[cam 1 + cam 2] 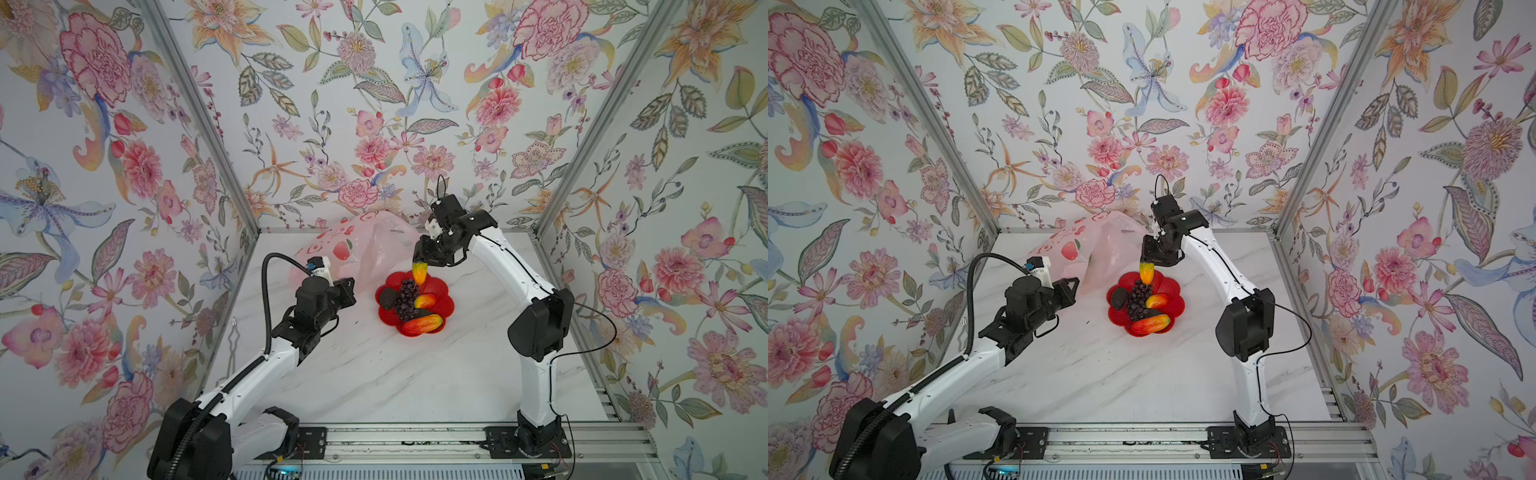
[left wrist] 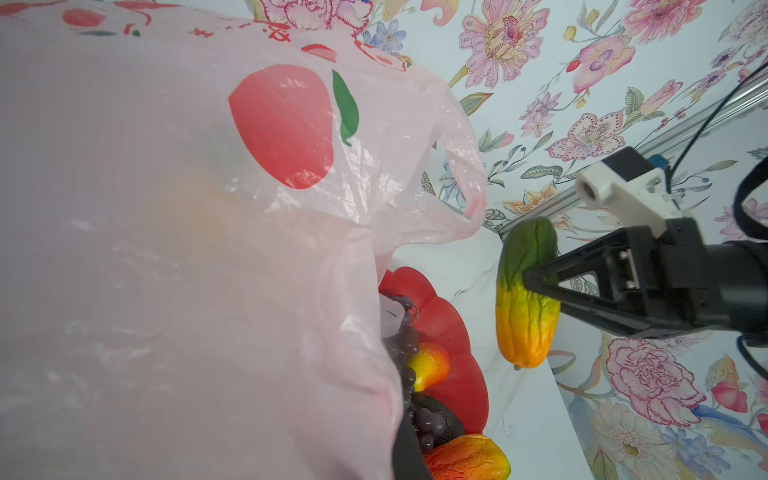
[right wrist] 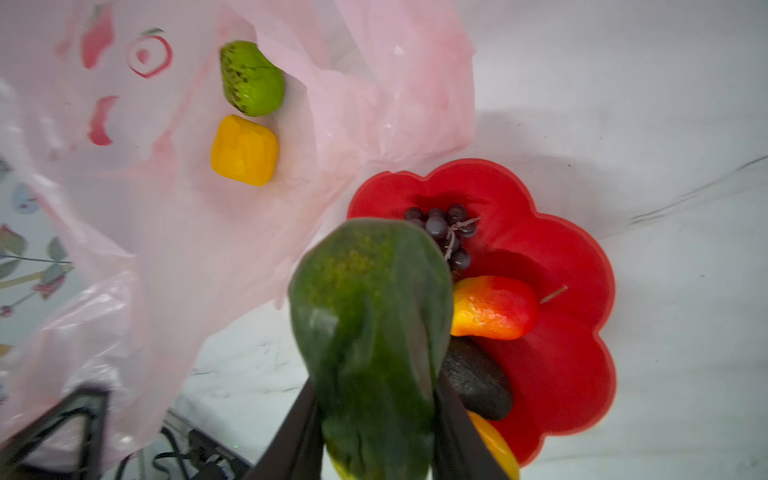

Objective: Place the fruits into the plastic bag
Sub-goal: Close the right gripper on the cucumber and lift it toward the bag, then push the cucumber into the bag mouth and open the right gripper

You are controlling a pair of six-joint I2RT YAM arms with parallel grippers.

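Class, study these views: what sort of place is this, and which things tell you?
Probably a staged robot test booth, not a home: two arms mounted on an aluminium rail, floral wallpaper held in metal framing around a marble-look table, and toy fruits in a red dish.

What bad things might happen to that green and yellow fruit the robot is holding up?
The long fruit is pinched at its green part by the right gripper; it might slip and drop onto the red dish below. The bag mouth is floppy, so the fruit might miss it.
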